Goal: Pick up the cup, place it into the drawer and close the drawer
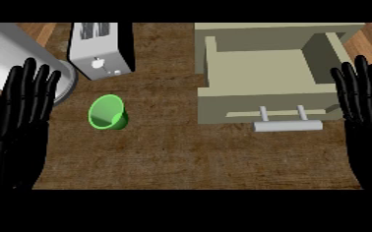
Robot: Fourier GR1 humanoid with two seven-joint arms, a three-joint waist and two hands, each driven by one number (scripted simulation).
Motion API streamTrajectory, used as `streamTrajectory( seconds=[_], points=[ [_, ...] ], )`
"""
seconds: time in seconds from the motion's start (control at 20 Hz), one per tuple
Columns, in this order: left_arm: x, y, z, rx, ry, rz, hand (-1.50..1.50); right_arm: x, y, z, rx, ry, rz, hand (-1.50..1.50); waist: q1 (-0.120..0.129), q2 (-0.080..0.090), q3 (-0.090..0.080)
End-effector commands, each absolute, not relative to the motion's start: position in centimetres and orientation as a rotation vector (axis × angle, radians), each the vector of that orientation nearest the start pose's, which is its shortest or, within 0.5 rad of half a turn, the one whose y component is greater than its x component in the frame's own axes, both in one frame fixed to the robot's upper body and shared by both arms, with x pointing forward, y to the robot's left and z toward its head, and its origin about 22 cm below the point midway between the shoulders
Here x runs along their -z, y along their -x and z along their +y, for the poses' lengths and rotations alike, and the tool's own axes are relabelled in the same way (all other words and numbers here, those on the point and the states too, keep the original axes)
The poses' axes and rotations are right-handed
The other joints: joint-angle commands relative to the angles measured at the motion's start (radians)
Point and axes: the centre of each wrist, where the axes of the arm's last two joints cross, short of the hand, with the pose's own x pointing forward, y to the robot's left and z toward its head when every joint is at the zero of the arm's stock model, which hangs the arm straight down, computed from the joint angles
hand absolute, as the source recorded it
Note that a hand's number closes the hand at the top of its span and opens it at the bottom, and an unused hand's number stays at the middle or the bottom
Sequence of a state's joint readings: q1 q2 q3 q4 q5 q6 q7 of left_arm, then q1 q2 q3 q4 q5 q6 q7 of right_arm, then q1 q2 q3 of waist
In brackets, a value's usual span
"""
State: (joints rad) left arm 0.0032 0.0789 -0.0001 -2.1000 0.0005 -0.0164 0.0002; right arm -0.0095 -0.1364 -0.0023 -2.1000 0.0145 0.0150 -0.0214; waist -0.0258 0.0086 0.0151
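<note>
Cup (108, 112) untouched between open left hand (25, 113), right hand (355, 103).

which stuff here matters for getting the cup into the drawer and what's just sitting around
Part of the job:
- green cup, upright on the counter
- open drawer with its grey handle
- left hand and right hand, both open at the view's edges

Just lying about:
- toaster
- silver metal pot at the far left
</note>
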Motion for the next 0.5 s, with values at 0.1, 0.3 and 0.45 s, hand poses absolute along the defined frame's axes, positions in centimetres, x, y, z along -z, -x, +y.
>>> streamTrajectory(
  seconds=[0.1, 0.3, 0.45],
  points=[
    [-13.6, -23.3, 26.3, 0.233, 0.13, -2.1, -1.5, -12.1, -22.6, -22.6, -0.123, 0.065, -2.132, -1.5, 0.026, -0.007, -0.015],
    [-9.3, -24.0, 27.2, 0.061, 0.335, -1.887, -1.5, -11.2, -21.5, -22.9, -0.24, -0.049, -1.976, -1.5, 0.02, 0.0, -0.018],
    [-9.8, -25.3, 28.0, 0.056, 0.363, -1.862, -1.5, -12.1, -23.8, -23.5, -0.259, -0.063, -1.956, -1.5, 0.029, -0.005, -0.016]
  ],
)
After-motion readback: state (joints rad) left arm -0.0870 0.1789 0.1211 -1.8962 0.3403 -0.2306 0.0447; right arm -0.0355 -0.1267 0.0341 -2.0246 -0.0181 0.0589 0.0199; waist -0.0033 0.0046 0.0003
